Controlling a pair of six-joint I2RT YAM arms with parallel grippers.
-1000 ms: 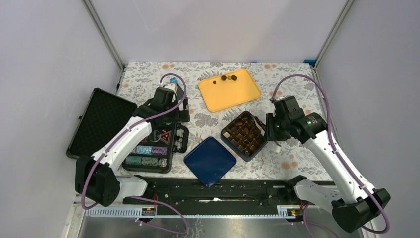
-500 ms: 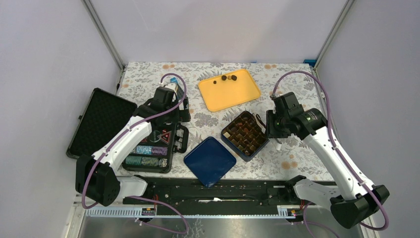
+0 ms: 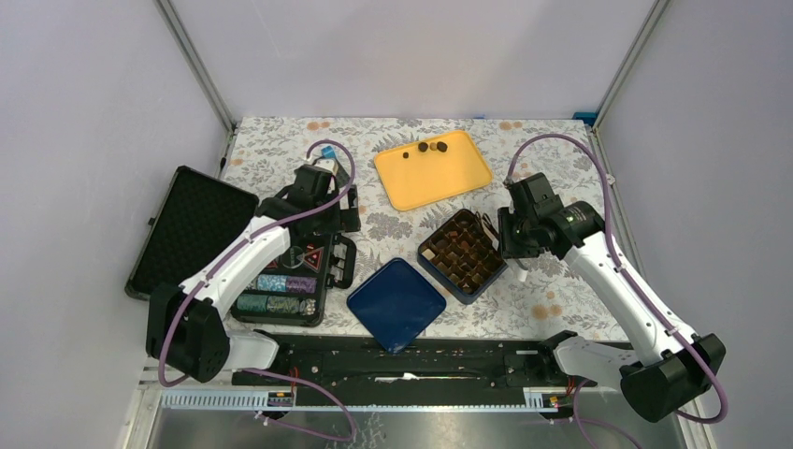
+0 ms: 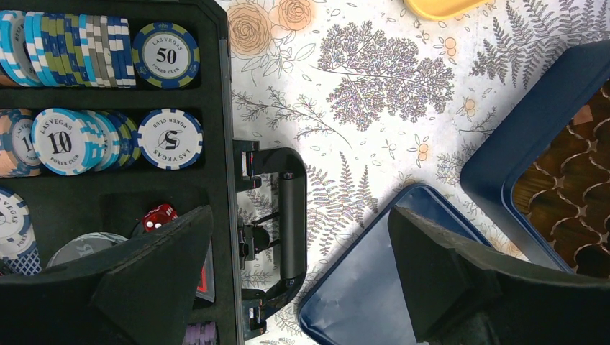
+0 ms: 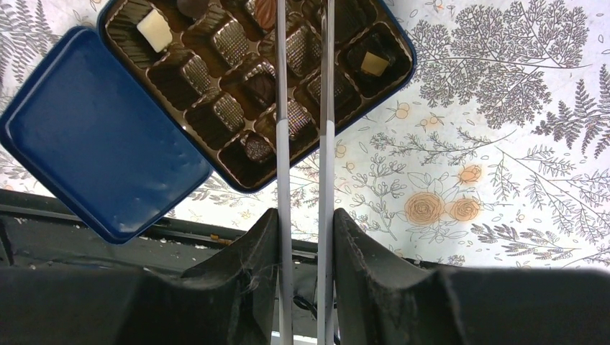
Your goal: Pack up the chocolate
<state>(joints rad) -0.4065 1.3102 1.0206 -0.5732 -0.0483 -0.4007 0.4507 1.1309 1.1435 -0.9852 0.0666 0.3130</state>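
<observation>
Two thin grey metal tong blades point(image 5: 282, 108) clamped in my right gripper point(image 5: 305, 215), tips cut off above the dark brown chocolate pieces point(image 5: 257, 147). Left gripper point(image 4: 298, 215) fingers spread wide.

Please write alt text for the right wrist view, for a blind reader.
The right end effector holds thin metal tweezers over an open blue chocolate box containing a few dark chocolates and one pale cream piece. A blue lid lies beside it on a floral tablecloth.
</observation>
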